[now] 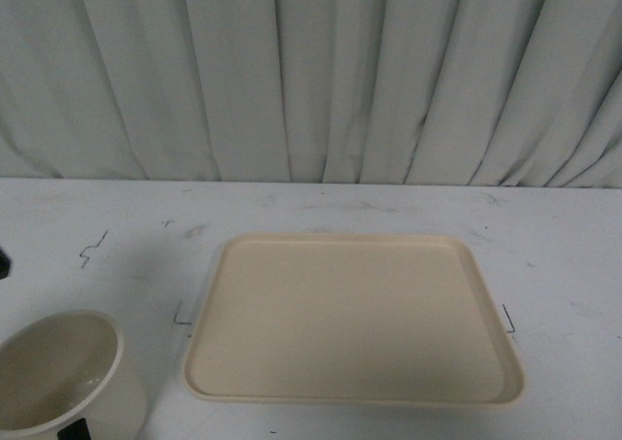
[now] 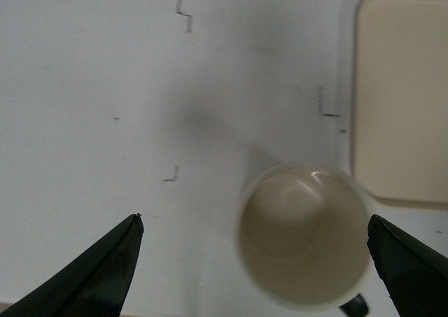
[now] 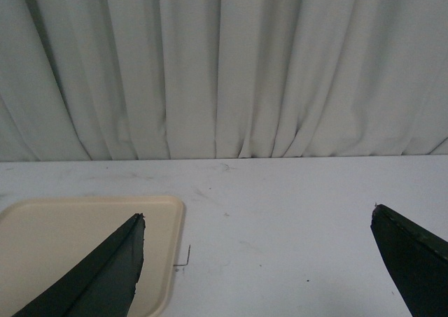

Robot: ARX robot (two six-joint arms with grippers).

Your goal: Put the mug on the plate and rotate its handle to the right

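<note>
One mug [image 1: 58, 372] sat upright on the desk [image 1: 564, 255], down in the near left corner of the front view. It was just left of the plate [image 1: 350, 314] and not touching it. Its black handle [image 1: 74, 428] poked out on the near side. The left hand [image 2: 253, 217] hung right above the mug, fingers spread wide, gripping nothing. The right hand [image 3: 257, 212] was spread wide too, over the desk off the plate's right side. A pleated pale curtain [image 1: 311, 71] hung behind it all.
</note>
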